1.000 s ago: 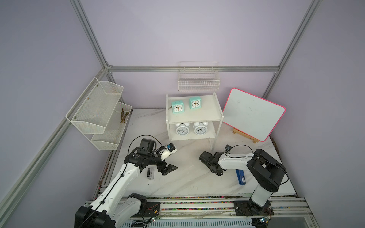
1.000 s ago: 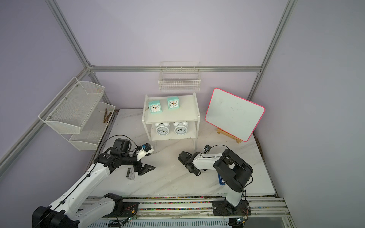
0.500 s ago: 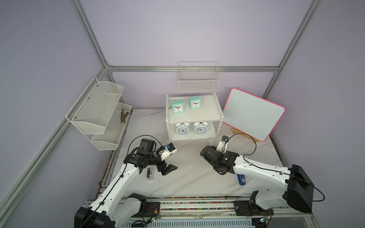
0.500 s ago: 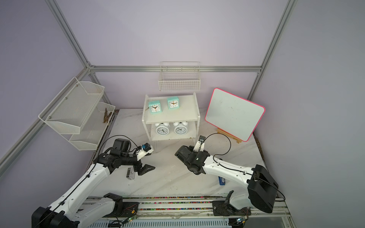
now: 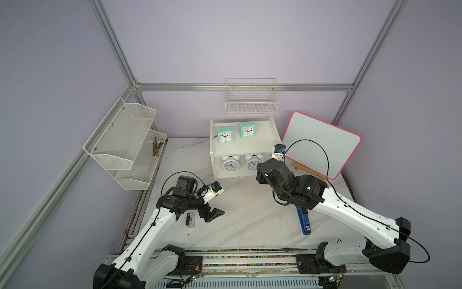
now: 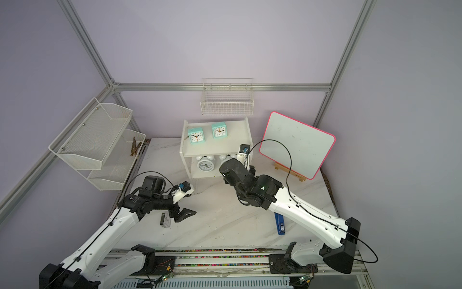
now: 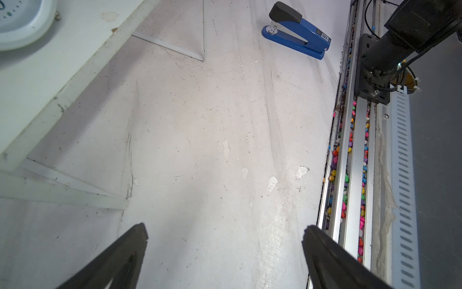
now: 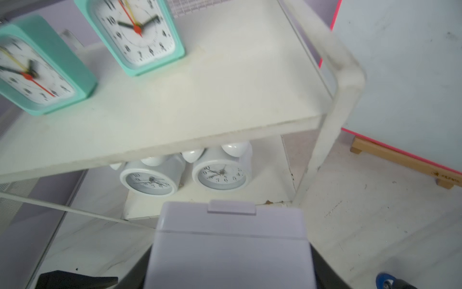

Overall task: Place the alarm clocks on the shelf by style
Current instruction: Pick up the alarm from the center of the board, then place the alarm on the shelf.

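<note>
The white shelf (image 5: 243,149) (image 8: 200,100) stands at the back. Two mint alarm clocks (image 5: 225,136) (image 5: 247,130) are on its top board, two white twin-bell ones (image 5: 231,165) (image 5: 252,164) on the lower one. In the right wrist view my right gripper (image 8: 230,280) is shut on a lilac-white square clock (image 8: 230,250), held just before the shelf's right front corner, below the top board's level. In both top views the arm hides this clock. A clear and black clock (image 5: 190,220) (image 6: 165,220) lies on the table beside my open, empty left gripper (image 5: 208,215) (image 7: 225,240).
A blue stapler (image 5: 303,222) (image 7: 295,32) lies on the table under the right arm. A pink-edged whiteboard (image 5: 322,145) leans on a wooden easel right of the shelf. A white mesh rack (image 5: 125,145) hangs at the left, a wire basket (image 5: 251,105) on the back wall.
The right arm has swung from the table's middle back towards the shelf's right front, carrying the lilac-white clock. The left arm has not moved.
</note>
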Action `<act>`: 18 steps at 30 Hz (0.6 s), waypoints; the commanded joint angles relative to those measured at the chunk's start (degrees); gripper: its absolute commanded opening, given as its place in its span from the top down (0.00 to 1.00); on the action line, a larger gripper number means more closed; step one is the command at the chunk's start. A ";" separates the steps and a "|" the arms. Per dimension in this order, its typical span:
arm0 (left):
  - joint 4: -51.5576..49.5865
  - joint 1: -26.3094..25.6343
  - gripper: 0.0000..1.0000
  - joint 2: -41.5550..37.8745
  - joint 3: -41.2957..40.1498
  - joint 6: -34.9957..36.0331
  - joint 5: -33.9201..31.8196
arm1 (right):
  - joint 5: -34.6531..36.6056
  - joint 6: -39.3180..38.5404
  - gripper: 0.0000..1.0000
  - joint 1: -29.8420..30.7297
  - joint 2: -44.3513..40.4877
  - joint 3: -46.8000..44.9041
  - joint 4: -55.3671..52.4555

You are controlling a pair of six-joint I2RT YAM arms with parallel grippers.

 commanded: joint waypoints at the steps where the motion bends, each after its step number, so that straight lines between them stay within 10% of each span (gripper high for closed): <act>1: 0.55 -0.31 0.00 -1.14 -0.54 0.37 0.87 | 0.60 -7.73 0.65 0.35 2.28 6.79 -2.69; 18: 0.08 -0.31 0.00 -1.31 -0.36 0.21 1.04 | -3.34 -19.91 0.64 -9.62 19.79 37.49 -8.81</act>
